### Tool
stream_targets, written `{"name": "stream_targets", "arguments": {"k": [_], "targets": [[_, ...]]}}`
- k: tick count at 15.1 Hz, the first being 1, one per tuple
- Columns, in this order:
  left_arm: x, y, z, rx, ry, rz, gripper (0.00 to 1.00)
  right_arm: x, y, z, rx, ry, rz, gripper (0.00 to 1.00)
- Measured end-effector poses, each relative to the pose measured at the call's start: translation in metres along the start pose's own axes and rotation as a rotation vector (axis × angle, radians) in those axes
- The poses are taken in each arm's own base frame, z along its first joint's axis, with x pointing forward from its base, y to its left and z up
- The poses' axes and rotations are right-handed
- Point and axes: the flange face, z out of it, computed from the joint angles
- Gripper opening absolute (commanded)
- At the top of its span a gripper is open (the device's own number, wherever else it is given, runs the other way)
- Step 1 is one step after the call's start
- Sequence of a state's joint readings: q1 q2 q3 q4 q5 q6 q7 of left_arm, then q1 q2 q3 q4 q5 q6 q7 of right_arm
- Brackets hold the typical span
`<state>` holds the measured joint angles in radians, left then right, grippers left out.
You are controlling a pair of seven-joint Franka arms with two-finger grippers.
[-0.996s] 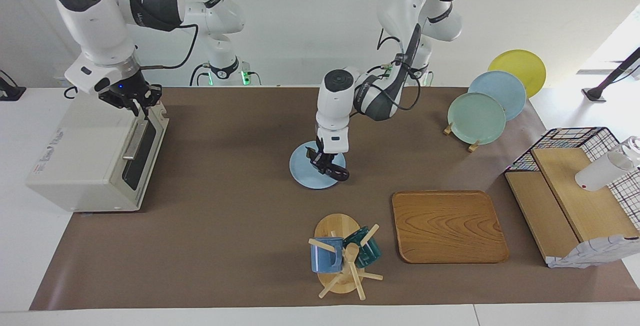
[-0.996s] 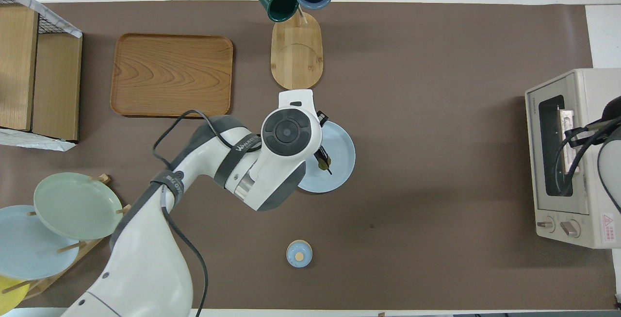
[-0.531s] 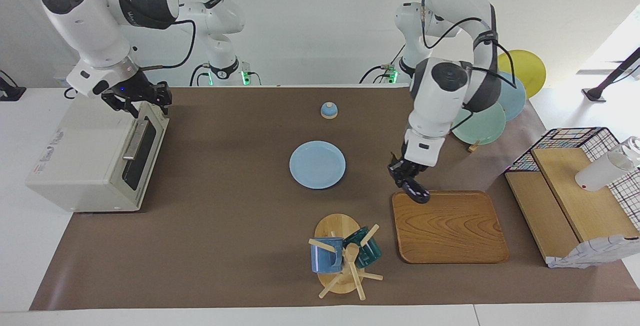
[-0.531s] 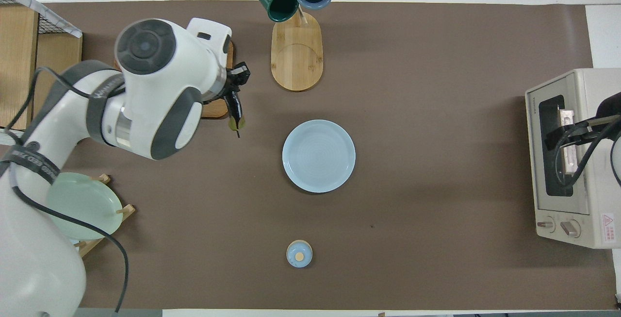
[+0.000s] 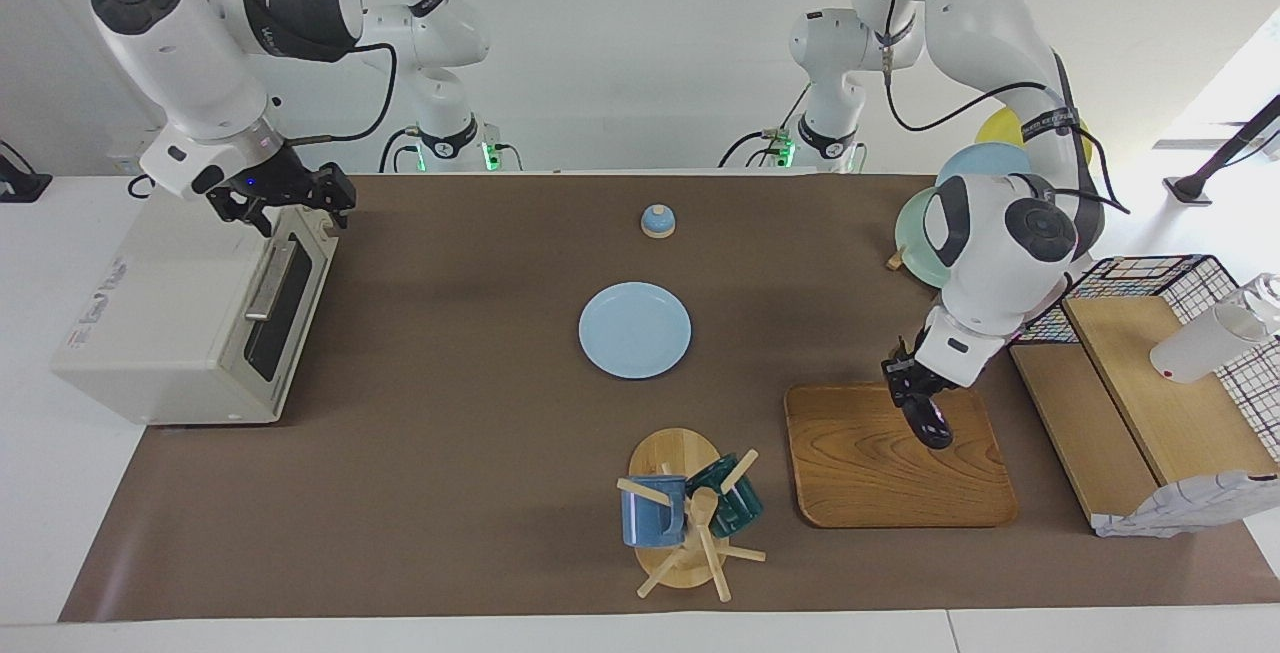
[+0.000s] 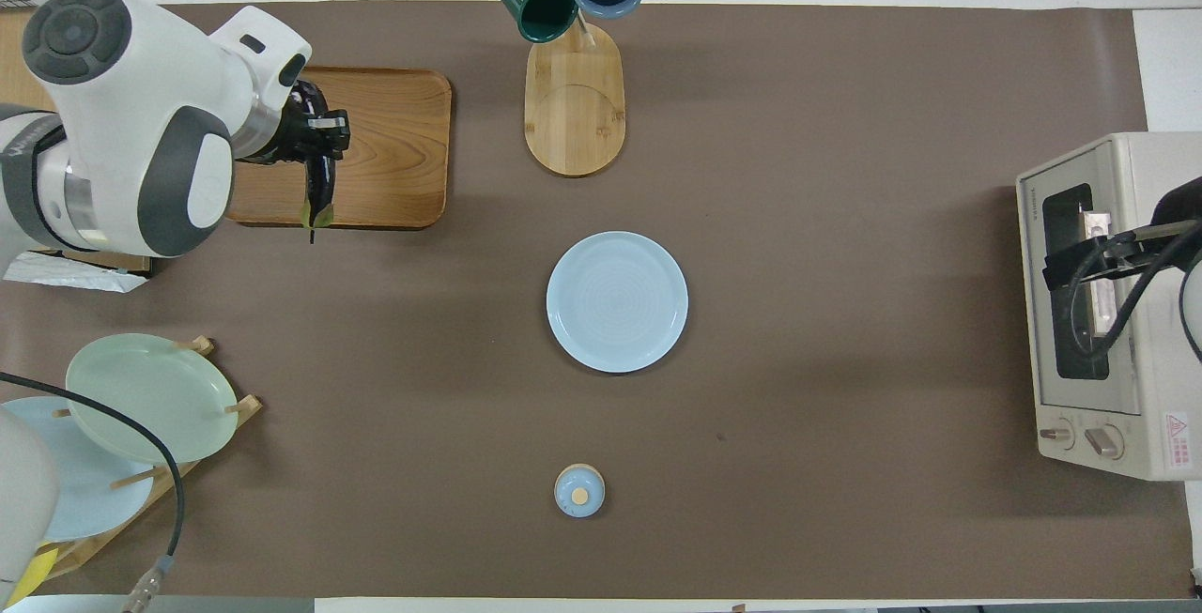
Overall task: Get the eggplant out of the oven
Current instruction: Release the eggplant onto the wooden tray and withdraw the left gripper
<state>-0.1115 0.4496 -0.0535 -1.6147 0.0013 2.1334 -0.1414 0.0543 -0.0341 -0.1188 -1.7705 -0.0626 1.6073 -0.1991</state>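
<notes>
The dark purple eggplant [image 5: 932,423] hangs tilted in my left gripper [image 5: 915,395], which is shut on it over the wooden tray [image 5: 870,473]. I cannot tell whether its lower end touches the tray. In the overhead view the eggplant [image 6: 319,189] points its green stem toward the robots below the left gripper [image 6: 315,145]. The cream-white oven [image 5: 160,313] stands at the right arm's end of the table with its door shut. My right gripper [image 5: 292,203] is open just above the oven's top front edge, holding nothing. It also shows in the overhead view [image 6: 1080,268] over the oven [image 6: 1136,425].
A light blue plate [image 5: 634,329] lies mid-table, with a small blue lid [image 5: 657,221] nearer to the robots. A mug tree [image 5: 690,513] with two mugs stands beside the tray. A plate rack [image 5: 950,233] and a wire basket with wooden shelves [image 5: 1150,393] are at the left arm's end.
My left gripper carried the eggplant from over the blue plate to over the wooden tray. My right gripper stayed at the oven's top edge and its fingers spread.
</notes>
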Motion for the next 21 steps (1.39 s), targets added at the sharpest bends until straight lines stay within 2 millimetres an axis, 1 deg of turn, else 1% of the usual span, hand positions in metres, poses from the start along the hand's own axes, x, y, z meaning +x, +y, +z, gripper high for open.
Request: {"name": "stream_targets", "arguments": {"k": [2, 4, 5, 7, 8, 9, 11, 13, 16, 17, 19, 21], "targets": [[0.010, 0.007, 0.019, -0.010, 0.027, 0.026, 0.00, -0.001, 0.007, 0.000, 0.002, 0.000, 0.013, 1.00], [0.012, 0.015, 0.036, -0.017, 0.036, 0.039, 0.00, -0.002, 0.009, 0.000, 0.003, 0.002, 0.017, 1.00], [0.013, 0.017, 0.041, -0.017, 0.035, 0.042, 0.00, -0.002, 0.009, -0.001, 0.002, 0.002, 0.017, 1.00], [0.013, 0.017, 0.042, -0.018, 0.042, 0.045, 0.00, -0.002, 0.009, -0.002, 0.002, 0.005, 0.016, 1.00], [0.014, 0.018, 0.041, -0.019, 0.046, 0.046, 0.52, -0.002, 0.009, -0.002, 0.002, 0.005, 0.016, 1.00], [0.014, 0.017, 0.041, -0.019, 0.047, 0.046, 1.00, -0.002, 0.009, -0.002, 0.002, 0.006, 0.016, 1.00], [0.014, 0.017, 0.041, -0.019, 0.048, 0.046, 1.00, -0.001, 0.009, -0.004, 0.001, 0.009, 0.017, 1.00], [0.016, 0.017, 0.038, -0.019, 0.054, 0.045, 1.00, -0.001, 0.009, -0.010, -0.001, 0.022, 0.017, 1.00], [0.019, 0.016, 0.032, -0.020, 0.065, 0.043, 1.00, -0.002, 0.010, -0.020, -0.005, 0.043, 0.019, 1.00], [0.020, 0.015, 0.027, -0.021, 0.070, 0.037, 1.00, -0.003, 0.010, -0.024, -0.006, 0.052, 0.018, 1.00], [0.021, 0.013, 0.007, -0.021, 0.076, -0.010, 1.00, -0.005, 0.008, -0.031, -0.008, 0.064, 0.016, 1.00], [0.016, 0.013, -0.028, -0.020, 0.070, -0.071, 1.00, -0.006, 0.008, -0.034, -0.008, 0.069, 0.015, 1.00]]}}
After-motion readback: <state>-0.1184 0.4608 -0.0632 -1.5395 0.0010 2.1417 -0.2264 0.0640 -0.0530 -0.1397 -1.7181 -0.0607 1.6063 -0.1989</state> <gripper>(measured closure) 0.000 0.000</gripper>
